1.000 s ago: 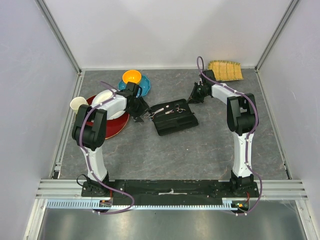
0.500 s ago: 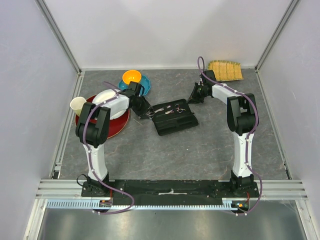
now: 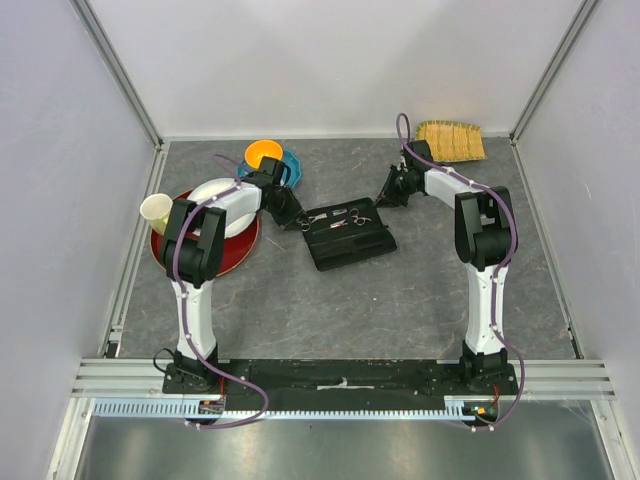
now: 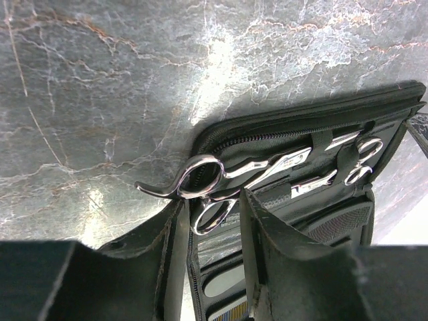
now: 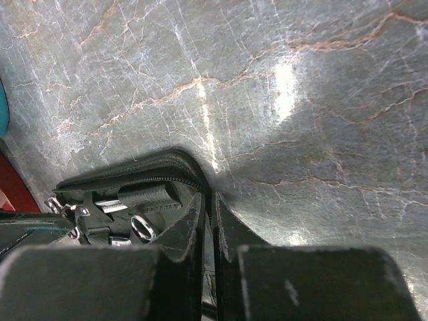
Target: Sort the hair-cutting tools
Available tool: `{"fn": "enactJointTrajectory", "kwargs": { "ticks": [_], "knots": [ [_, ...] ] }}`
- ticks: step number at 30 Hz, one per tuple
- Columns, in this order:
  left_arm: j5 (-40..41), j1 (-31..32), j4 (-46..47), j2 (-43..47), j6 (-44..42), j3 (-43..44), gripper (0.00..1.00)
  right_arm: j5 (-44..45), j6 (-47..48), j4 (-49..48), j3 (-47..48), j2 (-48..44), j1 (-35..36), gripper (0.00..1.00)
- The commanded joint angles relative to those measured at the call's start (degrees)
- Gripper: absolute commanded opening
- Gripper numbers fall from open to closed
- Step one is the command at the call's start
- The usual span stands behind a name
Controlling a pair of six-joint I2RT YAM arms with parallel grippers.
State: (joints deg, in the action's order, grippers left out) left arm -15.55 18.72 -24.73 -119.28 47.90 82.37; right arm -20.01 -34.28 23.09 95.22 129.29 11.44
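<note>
Silver scissors point(image 4: 257, 168), strapped in the case point(image 4: 287, 119), run lengthwise up and right from the left gripper point(image 4: 212, 204), whose parted jaws straddle one finger loop, while the right gripper point(image 5: 208, 200) pinches the case's rim.

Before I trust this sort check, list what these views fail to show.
Left wrist: silver metal scissors' blade tips, under the black rectangular zip case's straps.
Left wrist: the case's lower pockets, behind the jaws of the left gripper.
Top external: slim black combs, too small to find.
</note>
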Motion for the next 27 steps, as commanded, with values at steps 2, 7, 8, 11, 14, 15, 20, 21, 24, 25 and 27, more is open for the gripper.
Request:
{"fn": "enactJointTrajectory", "kwargs": {
  "ticks": [2,7,8,11,14,15,20,21,24,25,27],
  "knots": [
    [-4.3,0.5,3.1,-1.4,-0.4,3.2,0.4,2.2,0.5,1.6,-1.9,5.1,1.2,0.11],
    [-6.1,0.5,2.5,-2.3,0.2,4.7,0.38,2.0,0.4,1.5,-1.8,5.1,1.3,0.1],
    [-6.1,0.5,2.5,-2.3,0.2,4.8,0.38,2.0,0.4,1.6,-1.9,5.2,1.3,0.11],
    [-6.3,0.5,1.6,-1.5,0.2,5.1,0.37,2.0,0.4,1.6,-1.7,5.2,1.3,0.1],
    [-5.5,0.7,1.4,0.1,-0.6,4.7,0.43,2.0,0.4,1.6,-1.9,5.2,1.3,0.1],
    [-5.2,0.8,1.4,0.5,-1.3,4.6,0.48,2.0,0.4,1.5,-1.8,5.2,1.3,0.1],
    [-2.2,1.3,-0.9,1.9,-3.9,4.8,0.59,1.8,0.4,1.5,-1.7,5.4,1.3,0.11],
    [-1.8,1.3,-1.2,2.2,-4.5,4.8,0.59,1.9,0.4,1.5,-1.8,5.4,1.3,0.1],
    [1.4,1.7,-3.2,2.9,-5.5,5.1,0.59,1.8,0.4,1.6,-1.7,5.5,1.3,0.1],
    [2.2,1.8,-3.7,3.1,-5.7,5.2,0.59,1.7,0.4,1.6,-1.7,5.5,1.2,0.1],
    [3.6,1.8,-4.2,4.1,-5.6,4.8,0.55,1.8,0.4,1.6,-1.9,5.5,1.3,0.1]
  ]
}}
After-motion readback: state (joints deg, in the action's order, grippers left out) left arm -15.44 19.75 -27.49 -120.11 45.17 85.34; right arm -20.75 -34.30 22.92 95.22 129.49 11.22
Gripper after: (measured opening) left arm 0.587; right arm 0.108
